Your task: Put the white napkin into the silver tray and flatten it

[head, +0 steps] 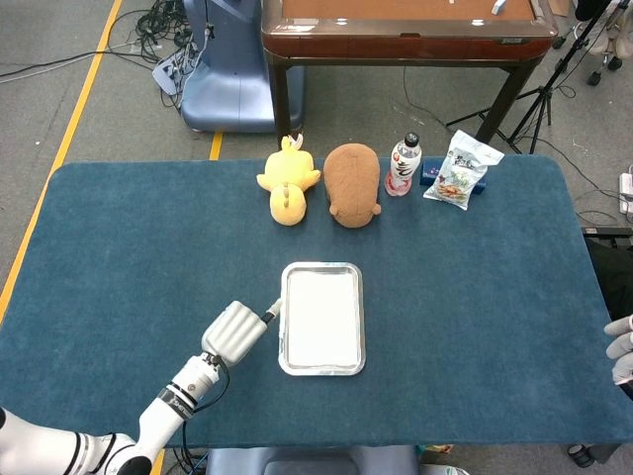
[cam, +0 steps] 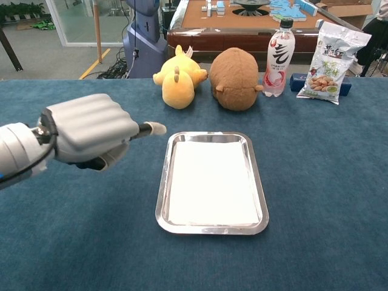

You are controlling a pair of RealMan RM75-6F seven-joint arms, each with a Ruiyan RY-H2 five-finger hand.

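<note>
On the blue-covered table (head: pixel 119 247), near its front middle, sits the silver tray (head: pixel 321 267); the white napkin (head: pixel 321 322) lies spread flat inside that tray, filling nearly all of its floor, its edges close to the tray's rim on every side; in the chest view the napkin (cam: pixel 212 182) shows smooth, with a faint fold line near the tray's far end.

Just left of the tray, clear of its rim, hangs the left hand (head: pixel 234 331); its fingers are curled in against the palm, holding nothing, with one fingertip (cam: pixel 154 128) poking out toward the tray's far-left corner; the chest view shows this hand (cam: pixel 91 127) raised off the cloth, apart from tray and napkin.

Far to the right of the tray, at the table's edge, only a pale sliver of the right hand (head: pixel 620 348) shows; I cannot tell how its fingers stand.

Beyond the tray, along the table's far side, stand a yellow plush toy (head: pixel 287 181), a brown plush toy (head: pixel 352 184), a drink bottle (head: pixel 403 164) and a snack bag (head: pixel 460 170); the bag is furthest right.
</note>
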